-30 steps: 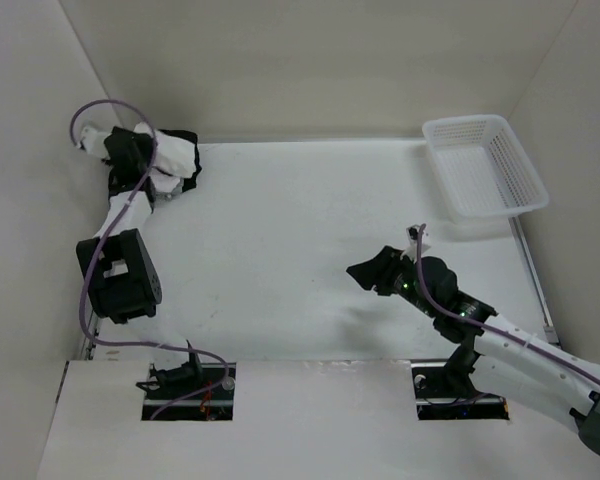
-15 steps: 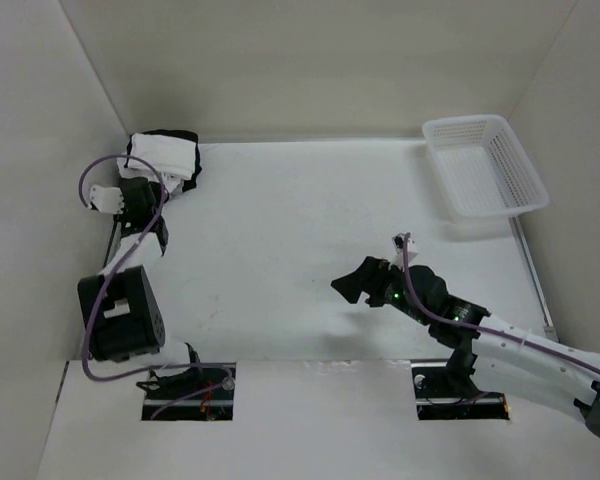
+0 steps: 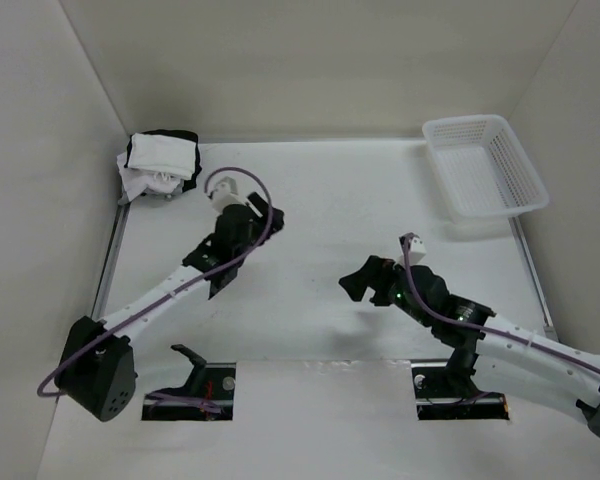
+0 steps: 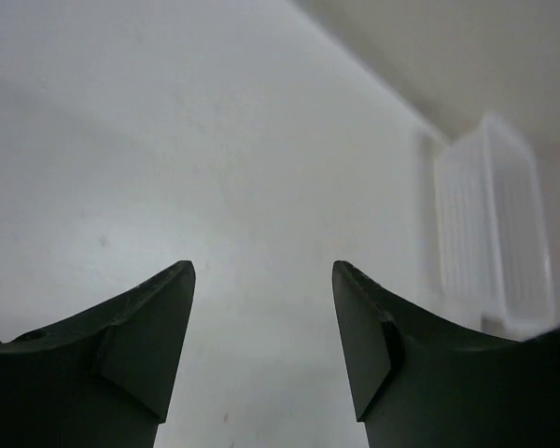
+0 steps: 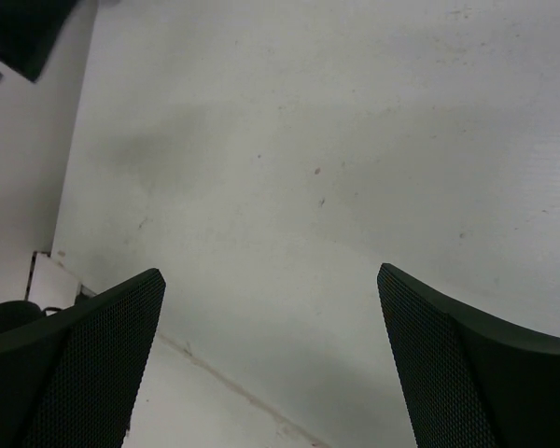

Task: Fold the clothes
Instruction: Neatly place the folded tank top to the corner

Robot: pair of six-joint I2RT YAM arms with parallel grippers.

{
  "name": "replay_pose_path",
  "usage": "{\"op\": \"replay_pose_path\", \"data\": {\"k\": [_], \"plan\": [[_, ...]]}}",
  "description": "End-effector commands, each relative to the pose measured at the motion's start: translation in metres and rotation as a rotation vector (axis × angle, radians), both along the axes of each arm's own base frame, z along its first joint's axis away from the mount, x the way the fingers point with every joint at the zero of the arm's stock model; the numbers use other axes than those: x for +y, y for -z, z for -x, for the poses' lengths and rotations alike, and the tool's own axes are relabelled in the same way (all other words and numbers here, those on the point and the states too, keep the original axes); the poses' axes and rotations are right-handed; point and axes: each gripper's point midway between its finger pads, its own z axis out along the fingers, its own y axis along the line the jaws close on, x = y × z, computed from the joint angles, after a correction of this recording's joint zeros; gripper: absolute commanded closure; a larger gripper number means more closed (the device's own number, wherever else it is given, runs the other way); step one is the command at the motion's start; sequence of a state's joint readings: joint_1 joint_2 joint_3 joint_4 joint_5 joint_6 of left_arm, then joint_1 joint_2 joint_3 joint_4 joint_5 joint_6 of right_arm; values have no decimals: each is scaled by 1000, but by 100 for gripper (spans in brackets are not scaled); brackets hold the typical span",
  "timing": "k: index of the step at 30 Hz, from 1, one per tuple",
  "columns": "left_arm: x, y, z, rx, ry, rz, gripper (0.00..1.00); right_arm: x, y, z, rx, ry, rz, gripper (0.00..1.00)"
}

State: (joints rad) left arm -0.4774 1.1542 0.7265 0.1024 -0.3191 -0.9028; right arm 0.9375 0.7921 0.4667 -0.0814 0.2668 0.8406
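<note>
My L jaws: wide apart, nothing held, over desk [image 3: 320, 200] left of centre. My R jaws: wide apart, empty, right of centre. Clothes [image 3: 162, 158]: black/white pile, far-left desk corner, well apart from both.

1. Left arm [image 3: 165, 290]: white tubular links between black joint housings, with a big boxy black motor block [image 3: 95, 368] at its base end.
2. Left purple cable [image 3: 237, 171]: thin and glossy, running off a small white camera block [image 3: 227, 196] at the wrist.
3. Right arm [image 3: 525, 352]: same white links and black joints. A tiny green light [image 3: 395, 293] shows on the black wrist housing.
4. Right purple cable [image 3: 408, 268]: same colour, leaving a white wrist block [image 3: 413, 243].
5. Left gripper [image 4: 263, 273]: left fingers [image 4: 135, 350] are matt black and smooth, tapering to blunt tips with flat angled inner facets.
6. Right gripper [image 5: 269, 275]: right fingers [image 5: 79, 359] are black with a fine dotted mesh texture.
</note>
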Motion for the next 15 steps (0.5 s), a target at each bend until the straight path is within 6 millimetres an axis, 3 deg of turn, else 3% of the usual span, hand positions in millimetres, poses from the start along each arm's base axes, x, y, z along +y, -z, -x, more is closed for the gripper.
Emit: {"op": "replay_pose_path", "data": {"k": [1, 4, 7, 12, 15], "plan": [[-54, 41, 47, 141, 250, -156, 40, -12, -5, -4, -33, 48, 22, 0], [-101, 69, 98, 195, 426, -194, 39, -21, 2, -4, -22, 72, 50, 0], [-126, 89, 133, 218, 516, -184, 38, -29, 4, -5, -20, 108, 65, 0], [-143, 88, 151, 168, 583, -104, 45, -38, 4, -5, -14, 142, 78, 0], [-142, 76, 153, 128, 609, -109, 42, -42, -2, -7, -17, 163, 90, 0]]}}
